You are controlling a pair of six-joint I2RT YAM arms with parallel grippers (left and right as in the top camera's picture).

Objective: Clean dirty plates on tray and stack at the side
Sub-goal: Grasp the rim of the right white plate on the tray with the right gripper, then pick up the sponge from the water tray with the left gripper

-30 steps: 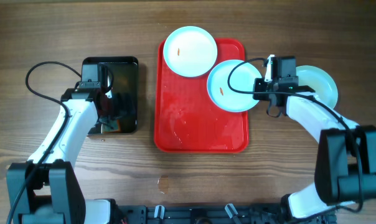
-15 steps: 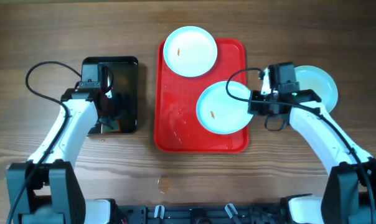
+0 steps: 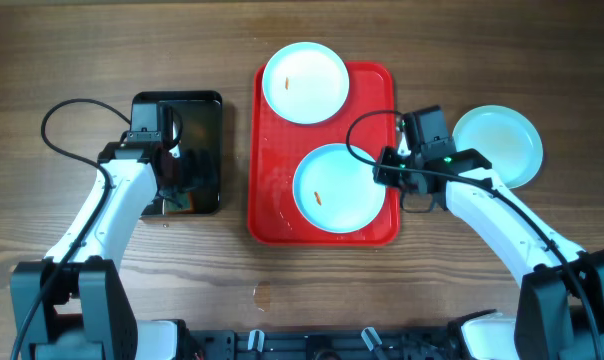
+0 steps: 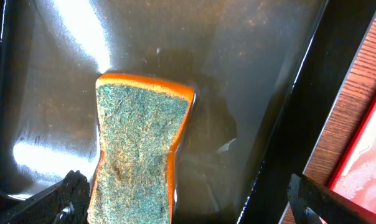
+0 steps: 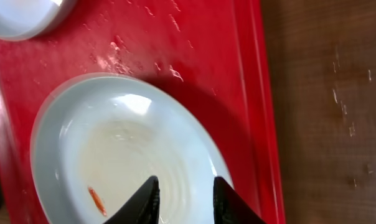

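Overhead, the left gripper [image 3: 172,162] hangs over a black rectangular tray [image 3: 204,120] at the table's left. The left wrist view shows its fingertips [image 4: 70,196] spread wide and holding nothing, with an orange-edged green scouring sponge [image 4: 141,155] lying flat on the wet black tray beneath, close to one tip. Next comes the large red rectangular plastic tray [image 3: 272,205], wet in patches. One round pale-blue shallow plate, the far plate [image 3: 304,82], overlaps the red tray's far edge and has an orange smear near its centre. The near plate [image 3: 337,190], alike and also smeared, sits on the red tray's right half. The right gripper [image 3: 388,174] stands at its right rim, fingers [image 5: 147,199] opening and letting go of that rim. A third plate [image 3: 502,145] rests on the wooden table [image 3: 62,50], right of that gripper and off the red tray.
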